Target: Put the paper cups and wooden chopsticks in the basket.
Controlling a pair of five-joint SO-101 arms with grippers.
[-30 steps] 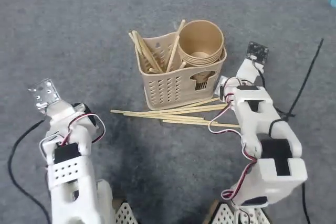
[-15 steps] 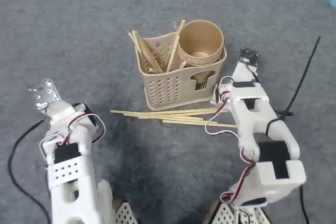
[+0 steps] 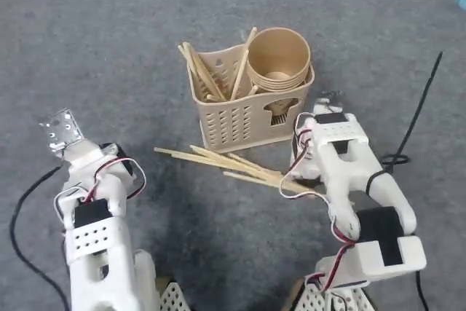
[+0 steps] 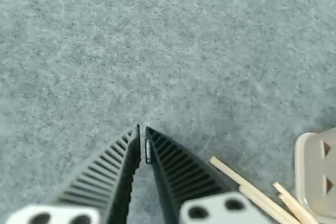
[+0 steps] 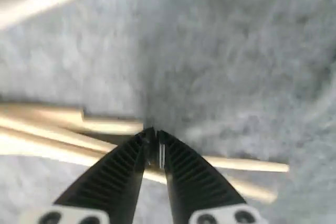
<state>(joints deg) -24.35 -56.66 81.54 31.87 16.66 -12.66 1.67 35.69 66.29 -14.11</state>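
Note:
The beige basket (image 3: pixel 244 111) stands mid-table and holds stacked paper cups (image 3: pixel 280 60) and several wooden chopsticks (image 3: pixel 204 71). More chopsticks (image 3: pixel 233 164) lie loose on the carpet in front of it, fanned at a slant. The right arm (image 3: pixel 331 147) hangs over their right ends. Its gripper (image 5: pixel 153 135) is shut, tips down against the chopsticks (image 5: pixel 63 124), which cross beneath the fingers. The left gripper (image 4: pixel 143 132) is shut with nothing in it, low over bare carpet at the front left. Ends of chopsticks (image 4: pixel 252 192) and a basket corner (image 4: pixel 317 171) lie beyond it.
Grey carpet (image 3: pixel 131 49) covers the whole table. A black cable (image 3: pixel 419 118) runs along the right side past the right arm. The left arm (image 3: pixel 91 209) stands at the front left. Open carpet lies left of and behind the basket.
The right arm swung in from the basket's right side toward the front and centre. The loose chopsticks' right ends shifted forward, so the bundle now lies slanted. The left arm kept still.

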